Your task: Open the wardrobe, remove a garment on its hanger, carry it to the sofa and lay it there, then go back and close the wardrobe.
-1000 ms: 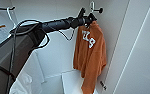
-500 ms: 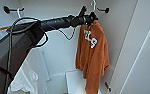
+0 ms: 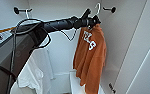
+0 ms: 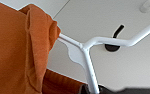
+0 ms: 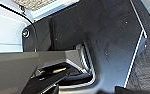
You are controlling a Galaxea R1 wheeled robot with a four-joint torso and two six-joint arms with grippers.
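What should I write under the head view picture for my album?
Left gripper at the white hanger of the orange sweatshirt inside the open wardrobe.

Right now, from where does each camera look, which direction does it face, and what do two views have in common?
Head view: sits high, faces forward and down into the white wardrobe; the left arm reaches to the rust-orange sweatshirt on its thin white hanger.
Left wrist view: sits at the left gripper, faces up past the hanger towards a black hook.
Right wrist view: faces the robot's own dark body.
Shared: head and left wrist views both show sweatshirt, hanger and hook.
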